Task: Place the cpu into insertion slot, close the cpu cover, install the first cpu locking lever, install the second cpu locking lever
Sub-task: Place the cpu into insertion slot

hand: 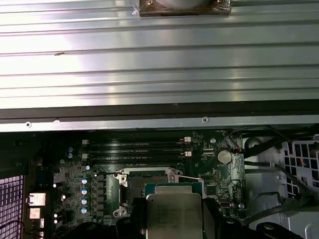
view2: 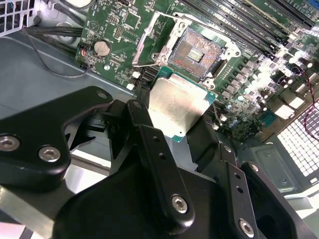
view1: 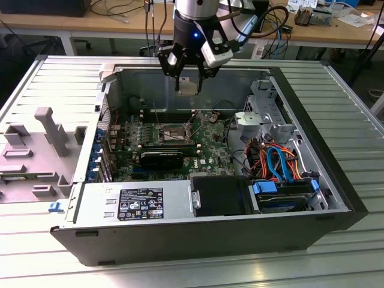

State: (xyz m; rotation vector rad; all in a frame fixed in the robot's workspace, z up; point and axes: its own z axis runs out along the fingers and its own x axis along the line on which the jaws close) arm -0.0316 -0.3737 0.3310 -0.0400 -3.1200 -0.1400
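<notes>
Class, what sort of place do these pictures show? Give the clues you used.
Probably a robotics lab or electronics workshop: an opened computer case lies on a ribbed metal table, the gripper holds the cpu above the motherboard, and wooden benches with cables stand behind.

The arm hangs down from above near the tabletop's (view1: 336,78) far edge in the exterior view, wrist close to vertical. Its black end effector (view1: 188,83) points downward, with the fingers (view2: 149,130) clamped on opposite edges of the cpu (view2: 180,105), which is held aloft and tilted.

The ribbed metal table (view1: 348,90) bears an open computer case (view1: 180,240).
</notes>
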